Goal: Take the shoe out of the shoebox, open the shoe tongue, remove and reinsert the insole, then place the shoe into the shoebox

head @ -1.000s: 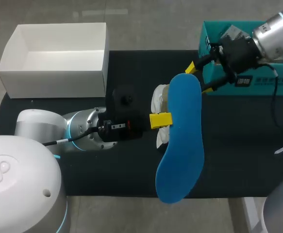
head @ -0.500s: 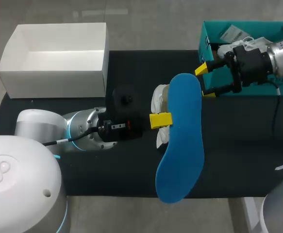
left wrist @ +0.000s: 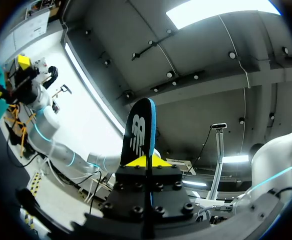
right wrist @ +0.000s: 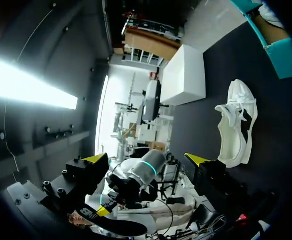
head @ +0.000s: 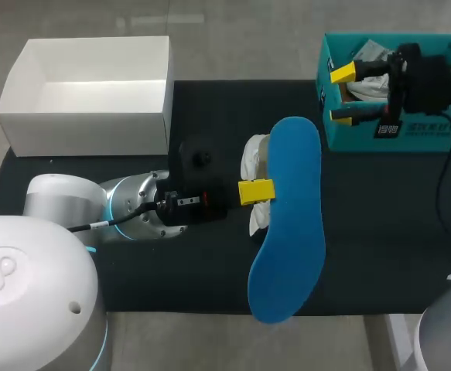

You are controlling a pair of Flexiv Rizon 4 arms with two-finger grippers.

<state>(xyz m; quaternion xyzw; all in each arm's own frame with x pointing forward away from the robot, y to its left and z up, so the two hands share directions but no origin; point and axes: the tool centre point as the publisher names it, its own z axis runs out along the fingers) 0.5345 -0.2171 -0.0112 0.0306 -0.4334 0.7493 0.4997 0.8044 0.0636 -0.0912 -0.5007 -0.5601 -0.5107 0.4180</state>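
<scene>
Worktop (head: 380, 232) in black carries the teal shoebox (head: 411, 139) at upper right and the white shoe (head: 254, 158) at centre, already out. The blue insole (head: 291, 224), removed, is clamped in the left hand (head: 256, 191); reinsertion and boxing are left. The right hand (head: 342, 94) hovers over the shoebox, fingers apart.

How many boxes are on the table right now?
2. An open white box sits at the table's far left. A teal shoebox sits at the far right, with the right gripper open over its left end. None seems hidden.
</scene>
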